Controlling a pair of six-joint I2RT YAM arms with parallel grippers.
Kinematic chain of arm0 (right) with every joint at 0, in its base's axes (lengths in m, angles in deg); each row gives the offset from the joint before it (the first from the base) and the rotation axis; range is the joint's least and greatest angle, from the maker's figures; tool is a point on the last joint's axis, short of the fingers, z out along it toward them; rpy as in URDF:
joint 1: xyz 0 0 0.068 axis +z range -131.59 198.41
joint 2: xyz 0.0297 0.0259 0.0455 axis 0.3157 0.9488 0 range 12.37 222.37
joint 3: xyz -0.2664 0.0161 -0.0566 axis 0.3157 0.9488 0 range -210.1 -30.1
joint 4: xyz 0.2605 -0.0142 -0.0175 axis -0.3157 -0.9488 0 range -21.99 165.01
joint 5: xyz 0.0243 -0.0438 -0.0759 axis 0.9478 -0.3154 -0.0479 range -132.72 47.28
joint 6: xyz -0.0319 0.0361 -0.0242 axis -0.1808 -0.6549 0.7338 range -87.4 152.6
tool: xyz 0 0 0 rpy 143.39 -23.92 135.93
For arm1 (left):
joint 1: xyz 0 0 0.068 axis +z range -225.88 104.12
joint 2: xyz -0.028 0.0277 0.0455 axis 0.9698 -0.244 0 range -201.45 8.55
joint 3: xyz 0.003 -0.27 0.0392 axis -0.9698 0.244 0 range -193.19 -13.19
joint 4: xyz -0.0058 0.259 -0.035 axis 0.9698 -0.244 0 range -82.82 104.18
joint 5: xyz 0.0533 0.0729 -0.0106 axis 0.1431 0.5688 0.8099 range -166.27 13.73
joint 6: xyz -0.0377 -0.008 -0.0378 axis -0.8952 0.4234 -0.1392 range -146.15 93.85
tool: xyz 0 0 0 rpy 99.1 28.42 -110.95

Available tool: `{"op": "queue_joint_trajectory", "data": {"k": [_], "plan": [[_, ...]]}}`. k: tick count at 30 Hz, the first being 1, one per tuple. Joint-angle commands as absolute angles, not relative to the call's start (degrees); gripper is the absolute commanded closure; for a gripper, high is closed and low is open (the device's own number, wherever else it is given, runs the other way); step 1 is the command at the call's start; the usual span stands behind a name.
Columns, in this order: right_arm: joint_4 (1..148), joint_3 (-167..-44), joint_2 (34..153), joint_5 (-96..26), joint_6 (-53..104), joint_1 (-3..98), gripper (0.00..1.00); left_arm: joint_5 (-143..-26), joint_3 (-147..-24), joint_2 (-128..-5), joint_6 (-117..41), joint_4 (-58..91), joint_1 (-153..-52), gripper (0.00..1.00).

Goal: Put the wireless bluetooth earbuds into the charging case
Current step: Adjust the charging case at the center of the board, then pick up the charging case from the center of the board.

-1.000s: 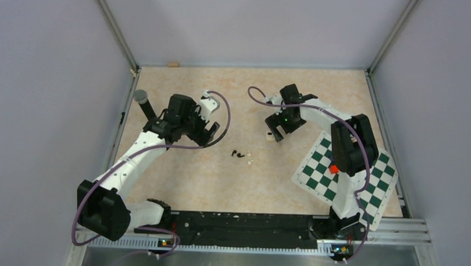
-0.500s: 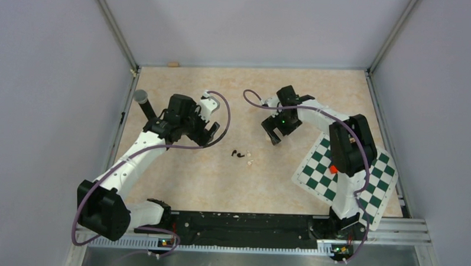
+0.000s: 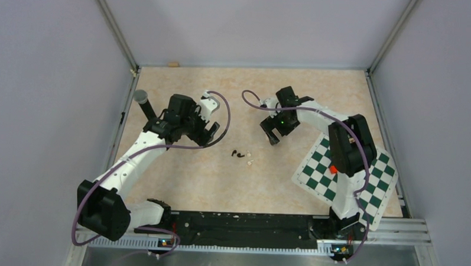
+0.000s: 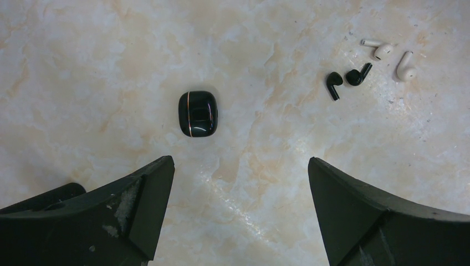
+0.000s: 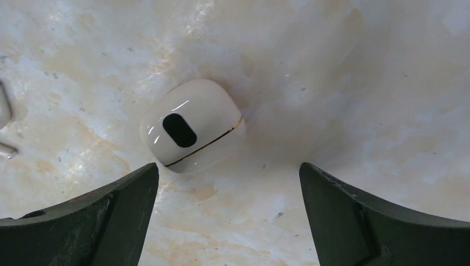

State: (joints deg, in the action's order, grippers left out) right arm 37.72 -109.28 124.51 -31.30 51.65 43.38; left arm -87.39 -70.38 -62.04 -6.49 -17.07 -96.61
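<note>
The left end effector [image 4: 239,166] hangs over the beige marbled bench [image 4: 83,66] with its two dark fingers spread wide and nothing between them. Just ahead of the fingertips, nearer the finger on the left of the wrist view, lies the small glossy black rounded charging case [image 4: 198,113]. It rests flat on the bench and looks closed, and it touches neither finger. One thin copper-coloured line runs across its shell; no lettering can be made out on it.

The two tiny black comma-shaped earbuds [image 4: 345,81] lie loose on the bench, well apart from the case, up and to the right in that view. They sit just beside each other, and two white stemmed earbuds [image 4: 393,57] lie a little past them. From above, the black pair [image 3: 237,152] lies between the two arms.

The right end effector [image 5: 228,166] is also fully spread and holds nothing. It hovers over a glossy white rounded case [image 5: 191,124] that has a dark oval mark and a fine gold seam. A green-and-white chequered board [image 3: 344,172] lies flat beside the right arm.
</note>
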Motion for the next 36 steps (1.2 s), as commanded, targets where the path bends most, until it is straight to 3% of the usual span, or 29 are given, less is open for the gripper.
{"op": "queue_joint_trajectory", "data": {"k": [1,10,21,36], "plan": [[42.22,-108.73,124.76,-38.73,50.93,44.16,0.04,-88.23,-70.14,-60.49,-6.81,-15.09,-96.56,0.04],[42.87,-108.69,124.03,-40.79,51.42,44.04,0.05,-88.79,-70.19,-60.68,-6.83,-15.10,-96.57,0.04],[33.58,-116.14,125.35,-5.51,43.29,34.93,0.10,-89.29,-70.49,-61.52,-7.08,-15.11,-96.64,0.04],[40.05,-114.18,131.66,-18.32,33.03,39.13,0.31,-88.56,-70.49,-61.60,-7.08,-15.13,-96.70,0.04]]}}
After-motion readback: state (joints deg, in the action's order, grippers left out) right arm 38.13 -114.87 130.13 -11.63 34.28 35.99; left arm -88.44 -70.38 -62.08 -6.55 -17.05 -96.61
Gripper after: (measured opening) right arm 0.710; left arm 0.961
